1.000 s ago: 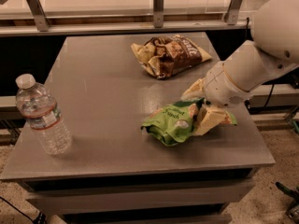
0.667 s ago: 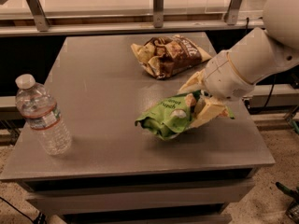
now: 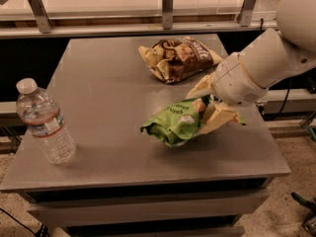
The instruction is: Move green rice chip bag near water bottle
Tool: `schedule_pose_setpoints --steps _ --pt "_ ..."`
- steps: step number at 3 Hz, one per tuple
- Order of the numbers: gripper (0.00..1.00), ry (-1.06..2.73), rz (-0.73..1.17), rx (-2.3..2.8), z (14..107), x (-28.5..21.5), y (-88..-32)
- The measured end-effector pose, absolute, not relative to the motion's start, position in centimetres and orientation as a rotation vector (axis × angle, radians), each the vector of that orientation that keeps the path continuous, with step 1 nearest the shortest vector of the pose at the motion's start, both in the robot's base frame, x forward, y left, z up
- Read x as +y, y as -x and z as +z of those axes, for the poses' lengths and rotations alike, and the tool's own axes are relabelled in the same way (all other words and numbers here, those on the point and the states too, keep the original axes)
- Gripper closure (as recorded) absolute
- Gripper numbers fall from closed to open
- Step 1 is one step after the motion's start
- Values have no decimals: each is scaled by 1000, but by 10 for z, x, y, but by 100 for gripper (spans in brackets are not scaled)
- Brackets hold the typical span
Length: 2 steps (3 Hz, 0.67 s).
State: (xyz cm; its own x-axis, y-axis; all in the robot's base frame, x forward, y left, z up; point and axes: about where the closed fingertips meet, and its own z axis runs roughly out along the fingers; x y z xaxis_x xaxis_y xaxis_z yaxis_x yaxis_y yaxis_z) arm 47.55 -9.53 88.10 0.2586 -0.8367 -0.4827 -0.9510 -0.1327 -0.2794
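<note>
Green and crinkled, the green rice chip bag (image 3: pixel 172 126) hangs well apart from the water bottle (image 3: pixel 44 123), seemingly raised off the table (image 3: pixel 108 83), the gripper (image 3: pixel 211 111) clenching its farther end.

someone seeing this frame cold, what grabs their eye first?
The bright green rice chip bag, right of centre on the grey table, with the gripper of the white arm clamped on its right end. Next, the water bottle, upright and alone at the table's front-left corner, well apart from the bag. A brown snack bag lies at the back, beyond the gripper.
</note>
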Motion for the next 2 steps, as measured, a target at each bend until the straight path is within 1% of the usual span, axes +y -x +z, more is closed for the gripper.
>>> schedule_pose_setpoints --steps 1,2 --pt "100 2069 258 1592 882 -82 -480" --pt "100 2159 228 1536 883 -59 -493"
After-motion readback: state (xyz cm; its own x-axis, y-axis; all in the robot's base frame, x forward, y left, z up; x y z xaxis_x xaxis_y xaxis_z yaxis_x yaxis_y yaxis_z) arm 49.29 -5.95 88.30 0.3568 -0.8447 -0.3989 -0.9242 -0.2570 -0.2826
